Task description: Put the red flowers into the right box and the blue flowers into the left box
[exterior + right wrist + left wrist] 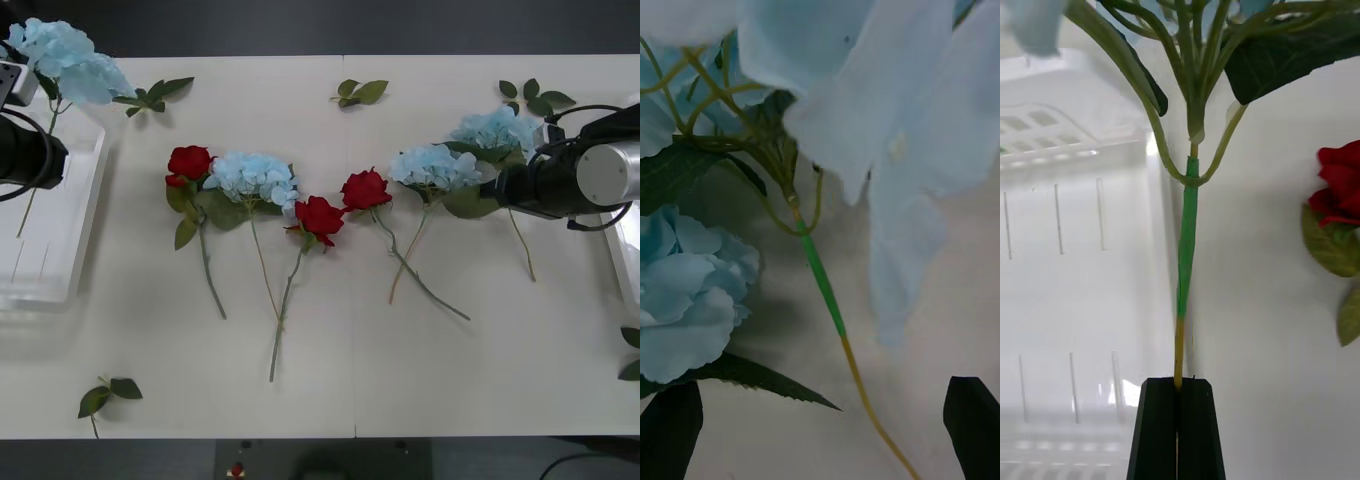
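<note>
My left gripper (1178,384) is shut on the thin stem of a blue flower (65,60), held above the left box (50,250) beside its wall (1075,225). Three red flowers (188,162) (320,217) (365,188) lie in a row mid-table. Blue flowers lie among them (252,175) (433,165). My right gripper (820,427) is open and hovers low over the stem (824,285) of the rightmost blue flower (495,130), one finger on either side. The right box (630,250) peeks in at the right edge.
Loose green leaf sprigs lie at the back (360,92) (535,97) (155,95), the front left (108,393) and the right edge (631,352). Long stems trail toward the table's front edge. The table's front strip has free room.
</note>
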`<move>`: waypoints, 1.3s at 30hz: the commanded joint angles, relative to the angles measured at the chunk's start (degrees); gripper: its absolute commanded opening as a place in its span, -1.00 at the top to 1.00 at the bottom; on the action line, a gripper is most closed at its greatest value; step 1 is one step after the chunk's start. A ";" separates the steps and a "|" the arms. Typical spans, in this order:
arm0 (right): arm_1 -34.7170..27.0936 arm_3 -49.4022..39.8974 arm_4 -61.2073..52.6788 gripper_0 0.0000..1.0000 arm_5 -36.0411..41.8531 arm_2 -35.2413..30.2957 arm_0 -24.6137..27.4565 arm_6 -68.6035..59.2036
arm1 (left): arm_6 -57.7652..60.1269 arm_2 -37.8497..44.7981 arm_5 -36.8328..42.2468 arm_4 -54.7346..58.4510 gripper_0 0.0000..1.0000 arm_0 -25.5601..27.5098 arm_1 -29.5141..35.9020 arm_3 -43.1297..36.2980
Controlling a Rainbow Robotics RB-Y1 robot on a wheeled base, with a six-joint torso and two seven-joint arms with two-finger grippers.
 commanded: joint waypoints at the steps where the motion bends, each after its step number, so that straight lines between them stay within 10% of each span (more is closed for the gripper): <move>1: 1.35 2.55 1.23 -0.87 -0.31 -0.37 -3.79 -0.37 | -4.48 5.69 -0.51 0.20 1.00 -0.24 0.99 3.56; 33: 6.45 13.18 7.64 -0.86 -7.96 2.97 -7.66 0.95 | -10.98 5.77 -16.86 -5.60 1.00 0.46 1.87 29.75; 38: 6.63 13.36 8.26 0.02 -7.96 3.06 -7.66 0.95 | -10.54 3.75 -19.58 -6.39 1.00 0.37 1.87 31.95; 39: 6.63 13.36 8.17 0.51 -7.96 3.15 -7.66 1.04 | -10.45 3.58 -19.93 -6.48 1.00 0.46 1.87 32.30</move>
